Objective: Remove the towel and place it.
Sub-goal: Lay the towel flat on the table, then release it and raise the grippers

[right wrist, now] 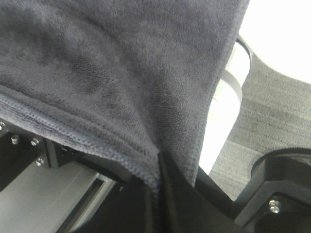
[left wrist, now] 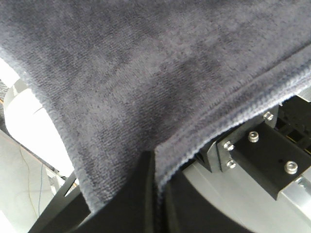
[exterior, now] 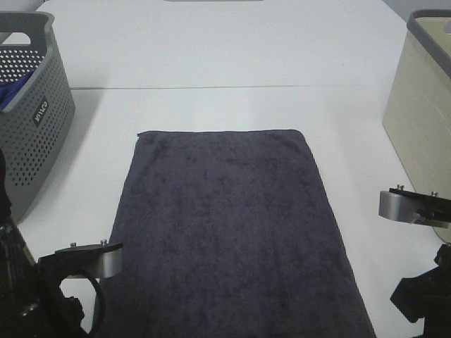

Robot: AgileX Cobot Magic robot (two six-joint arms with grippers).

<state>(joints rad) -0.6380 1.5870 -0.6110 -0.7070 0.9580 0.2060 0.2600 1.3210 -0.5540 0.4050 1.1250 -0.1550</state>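
Lying flat down the middle of the white bench (exterior: 211, 63), the dark grey towel (exterior: 232, 225) stretches from a straight far hem to the near border of the high view, where its end runs out of sight. A grey perforated basket (exterior: 32, 127) with a blue cloth (exterior: 14, 88) inside stands well to the left of the towel, and a beige basket (exterior: 423, 105) stands well to its right; neither touches it. In the left wrist view the left tool (left wrist: 155, 167) is closed on the towel's stitched hem, with the fabric draping away from the pinch. In the right wrist view the right tool (right wrist: 159, 167) is likewise clamped on the hem, apparently near a corner, though the cloth fills too much of the view to be sure.
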